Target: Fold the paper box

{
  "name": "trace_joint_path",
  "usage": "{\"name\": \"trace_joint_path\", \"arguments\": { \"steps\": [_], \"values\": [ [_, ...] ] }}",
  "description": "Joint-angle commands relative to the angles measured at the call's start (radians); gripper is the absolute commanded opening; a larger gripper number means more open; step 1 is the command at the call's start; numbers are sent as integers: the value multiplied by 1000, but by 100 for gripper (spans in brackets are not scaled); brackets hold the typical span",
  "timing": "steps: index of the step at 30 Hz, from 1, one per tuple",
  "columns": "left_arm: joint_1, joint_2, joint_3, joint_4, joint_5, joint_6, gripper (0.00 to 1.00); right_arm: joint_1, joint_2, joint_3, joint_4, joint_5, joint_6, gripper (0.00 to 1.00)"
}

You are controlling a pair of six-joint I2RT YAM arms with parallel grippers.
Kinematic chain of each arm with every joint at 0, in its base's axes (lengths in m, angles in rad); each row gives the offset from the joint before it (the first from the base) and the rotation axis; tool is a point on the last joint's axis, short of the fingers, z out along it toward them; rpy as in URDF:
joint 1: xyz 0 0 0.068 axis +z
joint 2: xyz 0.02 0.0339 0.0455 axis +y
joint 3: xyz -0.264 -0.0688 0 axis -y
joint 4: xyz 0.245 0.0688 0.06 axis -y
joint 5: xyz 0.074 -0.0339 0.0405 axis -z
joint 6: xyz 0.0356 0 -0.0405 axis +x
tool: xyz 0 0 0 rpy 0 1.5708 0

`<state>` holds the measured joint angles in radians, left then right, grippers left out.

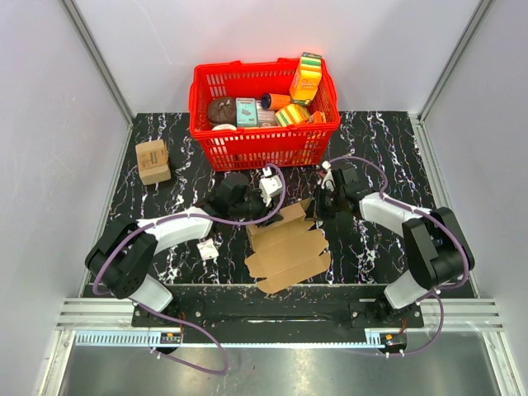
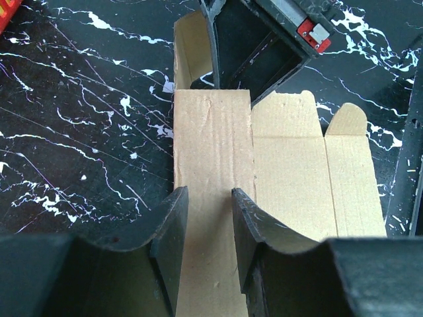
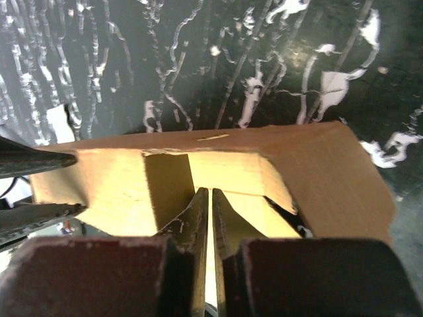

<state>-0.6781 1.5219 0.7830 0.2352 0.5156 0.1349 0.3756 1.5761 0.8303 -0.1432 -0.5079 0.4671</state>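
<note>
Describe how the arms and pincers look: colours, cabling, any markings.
Both the left arm and right arm have chunky black joint housings joined by white links. A purple cable loops loosely along each. The left pincer and right pincer have plain black tapered fingers scuffed with pale specks. The left wrist view shows a small red tag on the right arm's head.

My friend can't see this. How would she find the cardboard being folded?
Find the red basket at the back of the black table. Just in front of it, in the table's middle, lies the paper box. It is plain, brown and mostly flat, unlike the small closed box on the left.
</note>
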Motion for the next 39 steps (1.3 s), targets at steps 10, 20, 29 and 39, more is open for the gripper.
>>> {"name": "trace_joint_path", "arguments": {
  "steps": [10,20,29,39],
  "values": [
    [-11,20,35,-8,1,15,37,-7,-73,46,-159,311,-105,10],
    [-11,20,36,-10,1,17,37,-7,-30,56,-188,329,-133,9],
    [-12,20,38,-11,3,19,37,-7,15,53,-144,229,-137,9],
    [-15,24,39,-13,4,20,37,-7,12,47,-113,184,-128,8]
  ]
}}
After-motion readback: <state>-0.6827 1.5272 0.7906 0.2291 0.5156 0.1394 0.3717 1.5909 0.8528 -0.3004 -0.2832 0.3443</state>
